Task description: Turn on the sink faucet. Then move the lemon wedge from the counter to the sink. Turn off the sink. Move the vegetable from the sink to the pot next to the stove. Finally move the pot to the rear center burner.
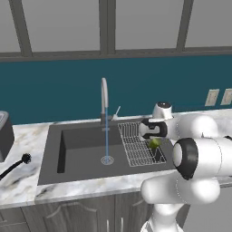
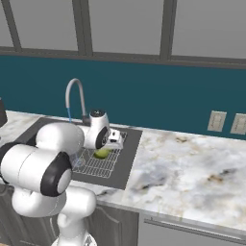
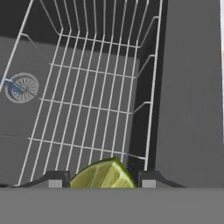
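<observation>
Above the wire rack [image 3: 87,105] inside the sink [image 1: 77,140], your gripper [image 3: 102,179] hung with the lemon wedge [image 3: 103,175] between its fingers [image 3: 54,179], one at each side of the fruit. They were clenched on the wedge, and it had not yet reached the basin. In the hand view the drain [image 3: 22,87] lay at about 10 o'clock from the wedge, and a thin stream of water from the sink faucet [image 1: 104,97] was falling on it.

You had some risks here, in my judgement. If you released the wedge at this place, it would land on the rack and not on the basin floor; it could lodge between the wires and be difficult to pick later. The rack's raised side wall stood near, at about 2 o'clock in the hand view, and a fast descent could bring a finger against it.

Your arm reached forward from the base over the front edge of the worktop [image 2: 192,163], with the wrist bent so that the hand looked downward into the sink.
</observation>
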